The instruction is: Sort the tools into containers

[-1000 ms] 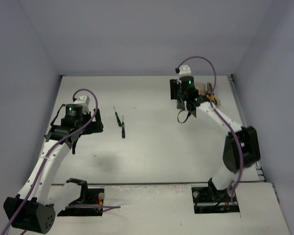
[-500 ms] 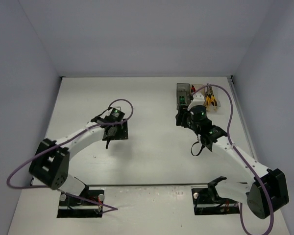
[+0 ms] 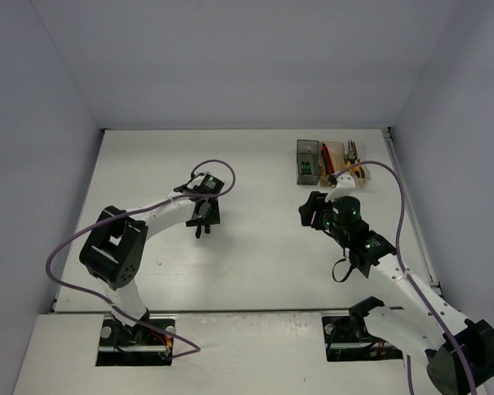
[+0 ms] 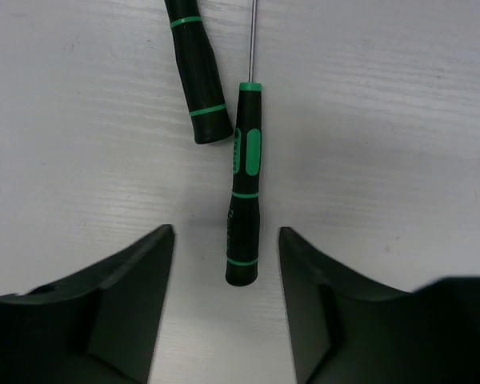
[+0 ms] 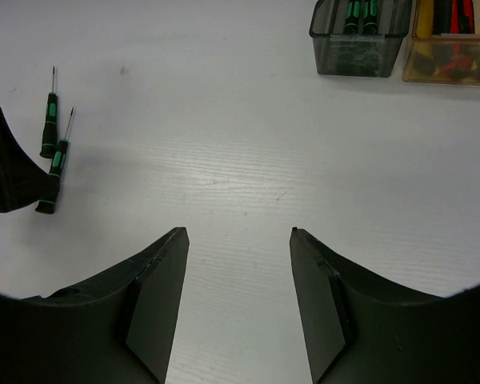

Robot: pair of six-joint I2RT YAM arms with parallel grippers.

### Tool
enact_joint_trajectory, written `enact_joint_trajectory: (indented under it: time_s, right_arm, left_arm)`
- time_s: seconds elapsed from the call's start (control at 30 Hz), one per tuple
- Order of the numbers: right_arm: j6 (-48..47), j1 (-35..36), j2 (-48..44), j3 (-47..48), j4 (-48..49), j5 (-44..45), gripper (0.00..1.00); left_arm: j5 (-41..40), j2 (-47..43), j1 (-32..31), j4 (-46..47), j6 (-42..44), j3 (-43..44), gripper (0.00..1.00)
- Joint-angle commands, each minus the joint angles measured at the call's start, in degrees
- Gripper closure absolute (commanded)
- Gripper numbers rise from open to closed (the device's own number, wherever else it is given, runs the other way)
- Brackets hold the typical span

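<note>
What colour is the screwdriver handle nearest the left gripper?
The screwdriver handle is black with green bands, clearest in left wrist view.

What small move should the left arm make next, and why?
Probably lower the left end effector and close on the nearer screwdriver: its handle lies between the open fingers, while matching screwdrivers already sit in the dark bin.
</note>
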Motion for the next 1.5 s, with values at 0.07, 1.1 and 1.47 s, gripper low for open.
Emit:
enact_joint_trajectory:
  time_s: [0.07,1.1,1.47]
  right_arm:
    - [0.8,0.0,-0.7,-0.3,2.5,-0.6,0.49]
    - [12.3,0.1,2.8,2.8,13.3,-20.0,0.44]
    - [13.9,0.7,7.6,3.2,19.8,-21.9,0.44]
  left_arm:
    - [-1.0,2.4,-0.4,1.6,-2.9,1.8,0.62]
    - [22.1,-19.1,-15.5,38.1,3.3,-9.4,1.00]
    - [23.0,-18.4,-18.5,38.8,3.5,-7.5,1.00]
